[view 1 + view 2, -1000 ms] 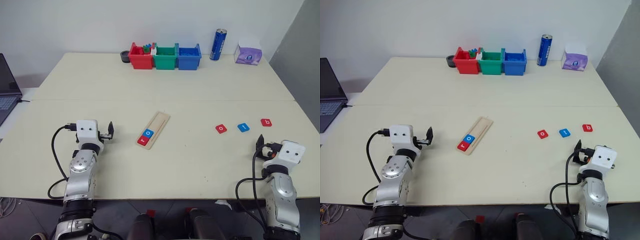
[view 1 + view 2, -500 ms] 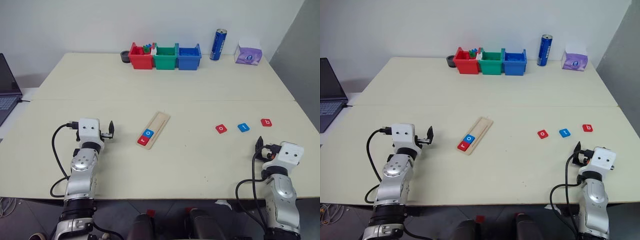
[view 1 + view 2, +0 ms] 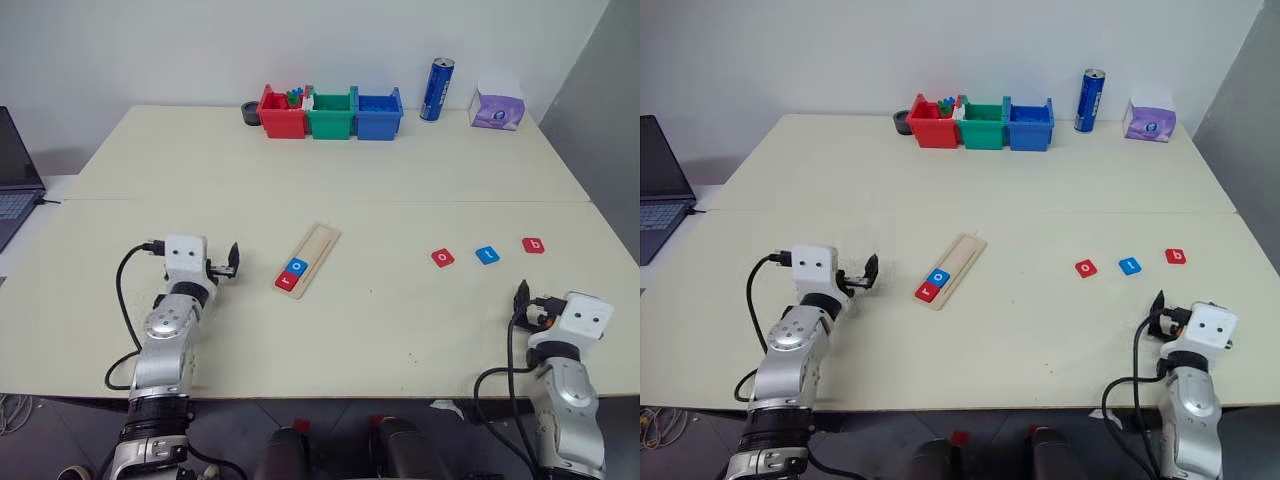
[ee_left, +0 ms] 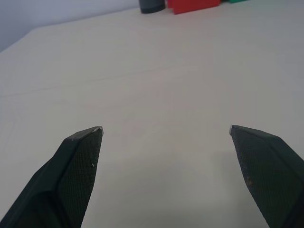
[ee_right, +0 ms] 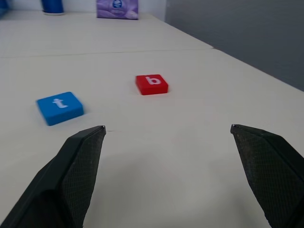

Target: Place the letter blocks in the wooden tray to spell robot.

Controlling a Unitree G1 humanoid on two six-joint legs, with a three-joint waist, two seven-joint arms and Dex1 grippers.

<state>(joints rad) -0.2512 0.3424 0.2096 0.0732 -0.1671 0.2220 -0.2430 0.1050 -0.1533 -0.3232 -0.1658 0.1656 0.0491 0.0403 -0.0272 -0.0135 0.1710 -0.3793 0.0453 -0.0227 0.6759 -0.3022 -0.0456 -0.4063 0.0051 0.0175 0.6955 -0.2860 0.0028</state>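
Even, bright overhead room light, soft faint shadows, no glare; head views sharp, wrist views blur toward the far background.

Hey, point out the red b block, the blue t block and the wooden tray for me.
Red b block (image 5: 152, 84), right wrist view, top face.
Blue t block (image 5: 60, 107), right wrist view, top face.
Wooden tray (image 3: 320, 243), left eye view, bare far end.

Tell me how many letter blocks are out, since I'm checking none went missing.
5. The red r and blue o sit in the wooden tray. The red o, blue t and red b lie on the table to its right.
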